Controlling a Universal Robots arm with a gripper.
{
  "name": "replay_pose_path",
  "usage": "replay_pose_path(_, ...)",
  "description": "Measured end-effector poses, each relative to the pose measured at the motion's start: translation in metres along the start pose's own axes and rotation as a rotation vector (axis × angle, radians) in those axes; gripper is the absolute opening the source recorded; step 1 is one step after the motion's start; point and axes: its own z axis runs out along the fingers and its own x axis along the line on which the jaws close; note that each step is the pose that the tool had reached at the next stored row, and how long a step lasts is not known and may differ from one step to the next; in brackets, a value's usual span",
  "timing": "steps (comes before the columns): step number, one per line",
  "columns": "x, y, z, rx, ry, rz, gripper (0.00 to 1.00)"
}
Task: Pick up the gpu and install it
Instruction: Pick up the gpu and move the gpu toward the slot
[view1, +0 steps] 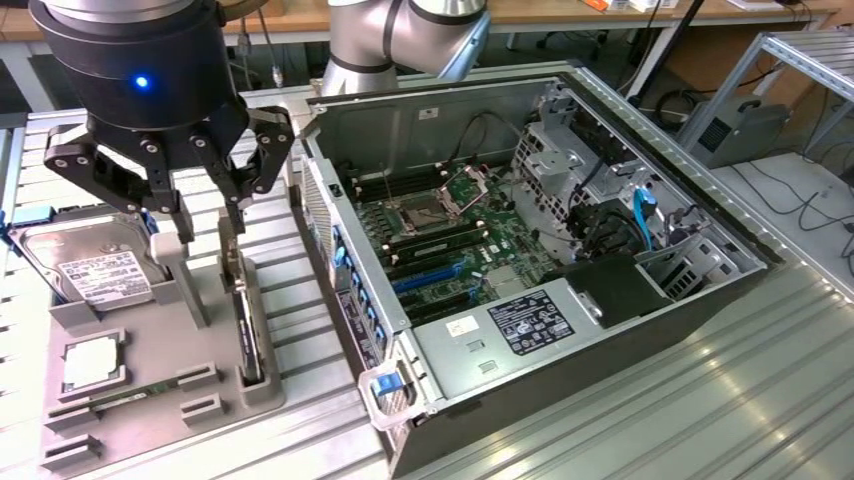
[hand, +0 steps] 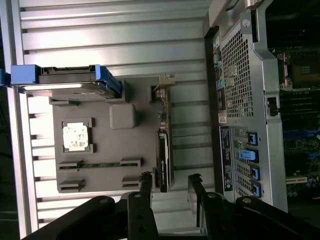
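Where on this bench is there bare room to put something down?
The ribbed table is bare at the exterior view's lower right, beside the computer case. The gray parts tray is crowded: hard drive, processor, gpu, with the open fingers over it. The strip between them is narrow.

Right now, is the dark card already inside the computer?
Out: the gpu stands on edge in the grey tray, outside the open case.

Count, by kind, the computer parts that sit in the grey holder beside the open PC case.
hard drive: 1
processor chip: 1
memory stick: 1
gpu: 1
Total: 4
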Motion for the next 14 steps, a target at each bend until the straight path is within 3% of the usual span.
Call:
replay_pose_path(5,0.000,-0.0003,0.0041,-0.0001,-0.0001,0.000,0.42)
replay_pose_path(14,0.001,-0.0013,0.0223,0.0001,-0.0001,0.000,0.42)
